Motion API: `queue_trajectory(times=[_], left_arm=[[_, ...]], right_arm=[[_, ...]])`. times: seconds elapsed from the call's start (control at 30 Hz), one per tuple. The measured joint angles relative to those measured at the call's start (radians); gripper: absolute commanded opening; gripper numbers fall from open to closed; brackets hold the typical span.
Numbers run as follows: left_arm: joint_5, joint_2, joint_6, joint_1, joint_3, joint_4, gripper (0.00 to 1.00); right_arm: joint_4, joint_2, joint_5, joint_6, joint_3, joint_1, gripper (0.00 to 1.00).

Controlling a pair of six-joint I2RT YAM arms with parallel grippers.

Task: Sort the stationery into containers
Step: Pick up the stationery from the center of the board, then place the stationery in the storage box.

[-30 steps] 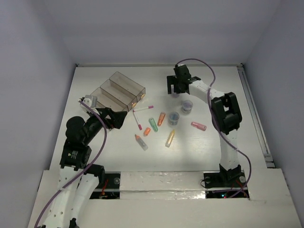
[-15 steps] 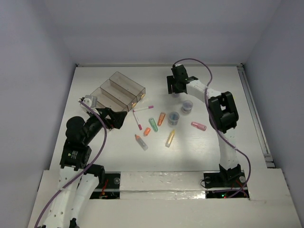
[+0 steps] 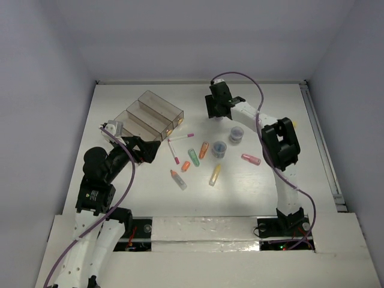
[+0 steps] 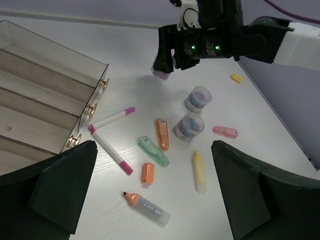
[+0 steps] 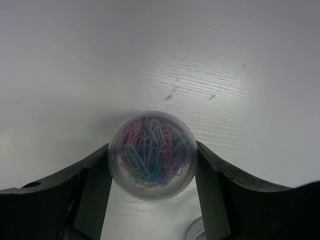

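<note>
The left claw [image 4: 155, 187] is hanging with jaws spread wide, holding nothing, probably waiting just beside the row of clear brownish plastic compartments [image 4: 45, 95]. Beyond it, small coloured sticks [image 4: 161, 134], thin white pink-tipped pens [image 4: 111, 119] and two round lilac tubs [image 4: 189, 126] are lying loose. Farthest, the right claw [image 5: 152, 167] is clamping a round clear tub [image 5: 152, 150] squarely between its jaws, likely for carrying. Only its wrist view is showing coloured paper clips [image 5: 150, 152] inside; the left wrist view is showing that tub well apart from the compartments.

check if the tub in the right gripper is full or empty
Full: the paper-clip tub is packed with pink and blue clips, right wrist view.
</note>
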Motion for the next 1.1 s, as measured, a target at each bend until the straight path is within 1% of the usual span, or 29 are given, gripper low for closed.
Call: queue_trajectory(times=[0.17, 0.3, 0.4, 0.5, 0.6, 0.77, 0.9, 1.1], left_arm=[[-0.021, -0.001, 0.003, 0.0, 0.0, -0.007, 0.99], [-0.068, -0.001, 0.003, 0.0, 0.0, -0.02, 0.99], [-0.112, -0.001, 0.003, 0.0, 0.0, -0.034, 0.99], [-0.157, -0.007, 0.003, 0.0, 0.0, -0.055, 0.99], [-0.188, -0.019, 0.003, 0.0, 0.0, -0.066, 0.99], [-0.211, -0.028, 0.004, 0.0, 0.0, -0.072, 0.99], [-0.22, -0.035, 0.003, 0.0, 0.0, -0.077, 0.99], [-0.221, -0.039, 0.003, 0.0, 0.0, -0.079, 0.99]], right_arm=[[0.034, -0.105, -0.058, -0.01, 0.011, 0.082, 0.41], [0.136, -0.17, -0.156, 0.014, 0.058, 0.148, 0.41], [0.213, -0.171, -0.232, 0.047, 0.104, 0.187, 0.41], [0.25, -0.143, -0.287, 0.074, 0.155, 0.224, 0.41], [0.281, -0.077, -0.324, 0.093, 0.233, 0.255, 0.42], [0.272, 0.024, -0.354, 0.102, 0.296, 0.297, 0.42], [0.248, 0.074, -0.362, 0.101, 0.304, 0.317, 0.42], [0.221, 0.096, -0.36, 0.1, 0.303, 0.332, 0.43]])
